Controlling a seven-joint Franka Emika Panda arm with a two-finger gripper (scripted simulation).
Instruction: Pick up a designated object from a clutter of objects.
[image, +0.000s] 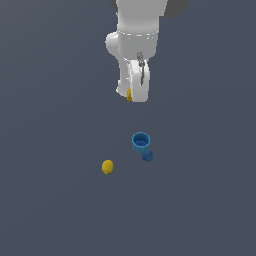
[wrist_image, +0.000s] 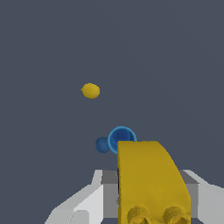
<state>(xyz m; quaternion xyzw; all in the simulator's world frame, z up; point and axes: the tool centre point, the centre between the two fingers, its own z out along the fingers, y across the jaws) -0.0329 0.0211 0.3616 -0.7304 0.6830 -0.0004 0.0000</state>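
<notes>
My gripper (image: 131, 96) is shut on the designated object, a yellow-orange piece (image: 129, 94). Only a sliver of it shows under the white hand in the exterior view. In the wrist view the piece (wrist_image: 148, 175) fills the near foreground between the grey fingers (wrist_image: 89, 199), with a curved top and two round knobs at its lower end. The rest of the clutter lies apart from the gripper: a bright blue cup (image: 141, 141) standing open side up, a dark blue ball (image: 147, 155) touching it, and a smooth yellow oval (image: 107, 166).
The flat dark grey floor (image: 50, 200) spreads all around. The white arm (image: 135, 35) comes in from the top of the exterior view. In the wrist view the cup (wrist_image: 121, 136), the ball (wrist_image: 102, 145) and the oval (wrist_image: 90, 90) lie beyond the held piece.
</notes>
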